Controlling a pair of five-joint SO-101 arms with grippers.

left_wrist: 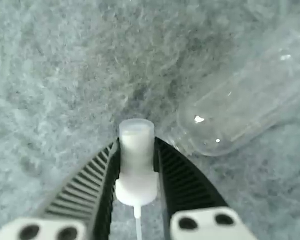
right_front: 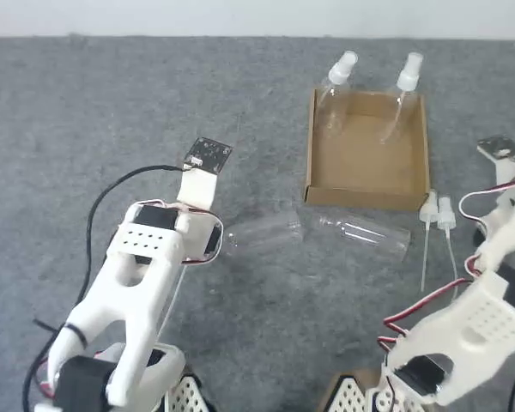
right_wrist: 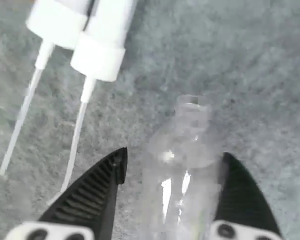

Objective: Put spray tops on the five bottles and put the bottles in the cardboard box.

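Left wrist view: left gripper [left_wrist: 137, 150] clamps a spray top [left_wrist: 136, 131]. Right gripper [right_wrist: 174, 155] stands open astride a bare bottle [right_wrist: 182, 170], loose tops [right_wrist: 97, 50] just beside. On the table, the box [right_front: 310, 146] at one o'clock holds two capped bottles [right_front: 335, 90]

Grey felt tabletop [right_front: 112, 112], pale wall [right_front: 240, 17] behind

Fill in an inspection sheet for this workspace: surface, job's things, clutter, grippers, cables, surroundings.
Surface: grey carpet.
Job's things: cardboard box holds two topped bottles; two clear bottles lie before it; two loose spray tops beside.
Clutter: nothing seen.
Grippers: left gripper shut on a spray top; right gripper open, fingers either side of a topless bottle.
Cables: black cable by left arm; red and white wires on right arm.
Surroundings: pale strip beyond the carpet.
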